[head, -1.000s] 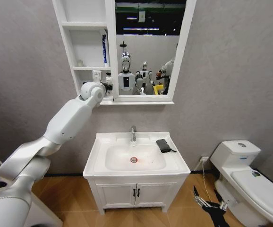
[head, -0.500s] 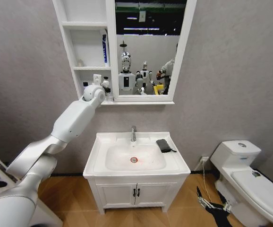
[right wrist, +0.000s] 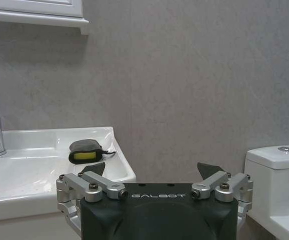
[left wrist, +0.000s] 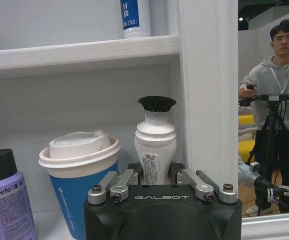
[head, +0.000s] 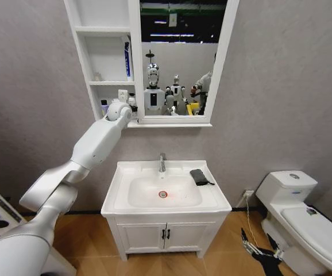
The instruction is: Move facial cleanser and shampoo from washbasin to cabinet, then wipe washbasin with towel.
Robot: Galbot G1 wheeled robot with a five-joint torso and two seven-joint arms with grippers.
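Observation:
My left arm reaches up to the lowest open shelf of the white wall cabinet (head: 104,57). Its gripper (head: 129,106) (left wrist: 156,172) is shut on a white bottle with a black bristled top, held upright just inside the shelf beside the mirror frame. I cannot tell whether this bottle is the facial cleanser or the shampoo. The washbasin (head: 126,172) (right wrist: 29,137) below carries the dark folded towel (head: 199,176) (right wrist: 86,150) on its right rim. Low beside the toilet, my right gripper (head: 257,249) (right wrist: 150,170) hangs open and empty.
A blue-and-white paper cup (left wrist: 79,167) and a purple bottle (left wrist: 3,200) stand on the same shelf next to the held bottle. A blue-labelled tube (left wrist: 134,17) stands on the shelf above. A chrome tap (head: 162,163) rises behind the bowl. A toilet (head: 298,213) is at the right.
My left arm has swung right along the lowest shelf, carrying the white bottle closer to the mirror frame. The towel and basin are as before.

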